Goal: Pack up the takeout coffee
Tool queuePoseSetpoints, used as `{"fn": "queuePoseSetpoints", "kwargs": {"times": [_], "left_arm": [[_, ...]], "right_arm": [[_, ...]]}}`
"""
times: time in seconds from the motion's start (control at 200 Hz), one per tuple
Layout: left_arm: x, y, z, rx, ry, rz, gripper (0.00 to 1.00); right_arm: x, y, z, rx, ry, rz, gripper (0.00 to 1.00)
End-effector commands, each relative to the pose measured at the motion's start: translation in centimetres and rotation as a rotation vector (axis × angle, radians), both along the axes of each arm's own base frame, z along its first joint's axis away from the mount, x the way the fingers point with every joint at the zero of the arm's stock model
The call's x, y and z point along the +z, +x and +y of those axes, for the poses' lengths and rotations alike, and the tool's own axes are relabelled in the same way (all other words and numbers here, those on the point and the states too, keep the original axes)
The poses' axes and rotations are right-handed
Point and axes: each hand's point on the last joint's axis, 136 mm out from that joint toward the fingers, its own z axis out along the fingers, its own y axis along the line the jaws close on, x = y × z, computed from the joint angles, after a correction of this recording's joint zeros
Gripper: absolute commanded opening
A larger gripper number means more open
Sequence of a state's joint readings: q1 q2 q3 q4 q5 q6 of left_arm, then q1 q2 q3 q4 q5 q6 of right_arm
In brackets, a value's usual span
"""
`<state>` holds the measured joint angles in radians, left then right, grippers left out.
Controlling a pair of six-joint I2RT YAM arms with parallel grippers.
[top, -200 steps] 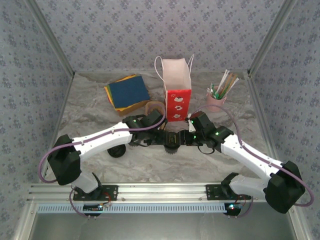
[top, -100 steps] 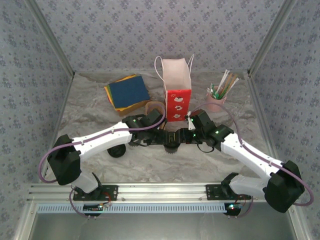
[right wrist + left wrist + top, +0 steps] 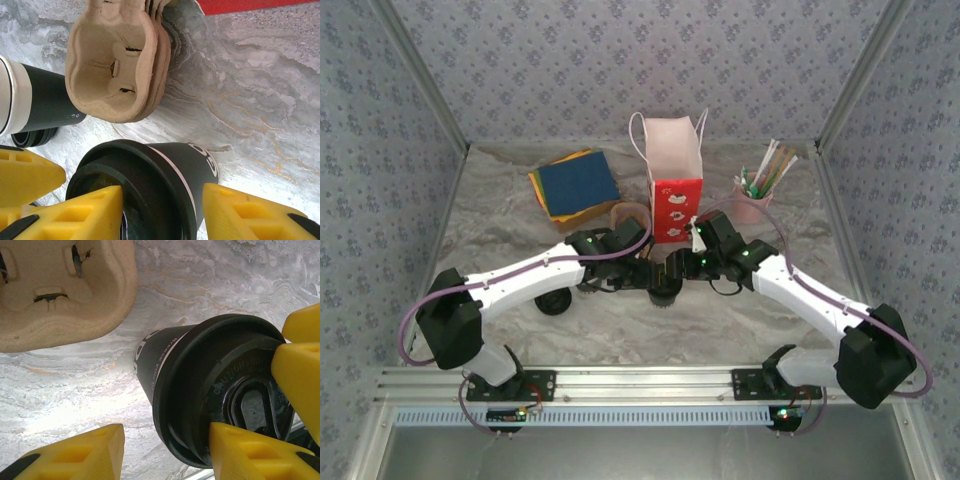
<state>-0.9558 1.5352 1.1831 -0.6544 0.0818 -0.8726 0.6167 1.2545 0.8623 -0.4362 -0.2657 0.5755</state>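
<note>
The takeout coffee (image 3: 200, 380) is a dark paper cup with a round black lid, standing on the marbled table, and it also shows from my right wrist (image 3: 165, 170). From above it sits between the two wrists (image 3: 665, 291). My left gripper (image 3: 165, 435) is open: one yellow finger (image 3: 250, 450) rests on the lid and the other stands off the cup at the left. My right gripper (image 3: 161, 195) is open too, with one finger (image 3: 80, 215) over the lid and the other beside the cup wall. From above, the left gripper (image 3: 645, 278) and right gripper (image 3: 682, 272) meet over the cup.
A red-and-pink paper bag (image 3: 674, 185) stands open just behind. A stack of pulp cup carriers (image 3: 117, 65) lies beside the cup. Another cup (image 3: 30, 100), cream and dark, stands at the left. Coloured napkins (image 3: 575, 183), a pink cup of straws (image 3: 757, 195) and black lids (image 3: 553, 302) are further off.
My right arm has swung a little to the left, closer over the cup, and its jaws have narrowed slightly. The left arm and the cup have stayed put.
</note>
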Motion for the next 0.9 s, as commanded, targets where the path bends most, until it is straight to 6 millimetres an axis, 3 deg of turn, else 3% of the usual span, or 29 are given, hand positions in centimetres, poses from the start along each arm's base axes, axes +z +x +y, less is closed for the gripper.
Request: {"fn": "queuePoseSetpoints", "kwargs": {"times": [0.0, 0.24, 0.56, 0.785, 0.895], "left_arm": [[-2.8, -1.0, 2.5, -0.005, 0.150, 0.061, 0.48], [-3.0, -1.1, 2.4, -0.008, 0.152, 0.066, 0.48], [-4.1, -1.7, 2.7, -0.015, 0.165, 0.098, 0.47], [-5.6, -2.4, 3.3, -0.017, 0.188, 0.133, 0.47], [-5.4, -2.5, 3.4, -0.016, 0.191, 0.131, 0.46]], "right_arm": [[1.1, 0.8, 0.8, 0.020, 0.031, -0.025, 0.47], [-1.5, 0.4, -0.1, 0.006, -0.019, 0.032, 0.42], [-5.3, -2.2, -2.3, -0.021, -0.091, 0.134, 0.40], [-6.9, -3.2, -3.1, -0.026, -0.136, 0.178, 0.40], [-6.3, -3.1, -2.8, -0.020, -0.122, 0.163, 0.39]]}}
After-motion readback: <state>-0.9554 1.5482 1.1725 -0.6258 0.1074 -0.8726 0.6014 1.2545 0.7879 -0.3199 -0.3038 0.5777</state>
